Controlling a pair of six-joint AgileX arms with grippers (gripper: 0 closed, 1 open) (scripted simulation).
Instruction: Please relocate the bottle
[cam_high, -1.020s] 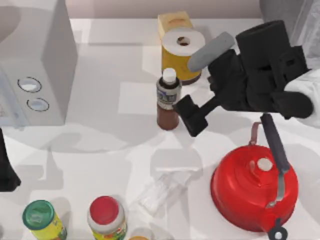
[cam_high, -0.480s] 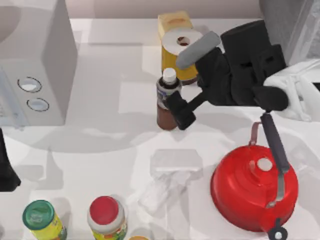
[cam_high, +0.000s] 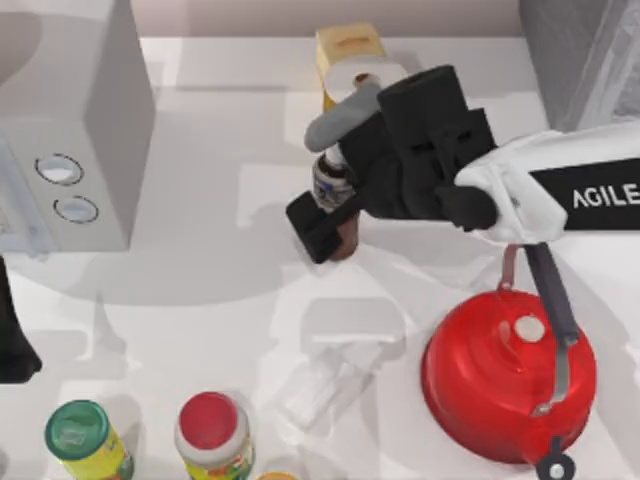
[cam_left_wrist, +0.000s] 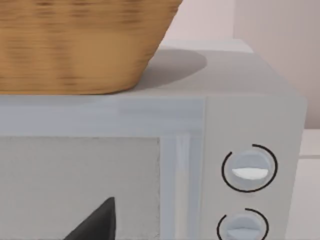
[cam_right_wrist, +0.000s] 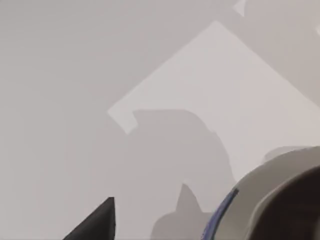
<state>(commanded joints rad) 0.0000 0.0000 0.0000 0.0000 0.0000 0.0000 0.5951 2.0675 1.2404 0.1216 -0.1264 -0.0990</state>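
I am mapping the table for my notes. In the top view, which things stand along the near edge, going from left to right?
Green-lidded jar → red-lidded jar → orange-topped item → red kettle.

One bottle (cam_high: 333, 185), two jars (cam_high: 212, 434), one kettle (cam_high: 508, 375)
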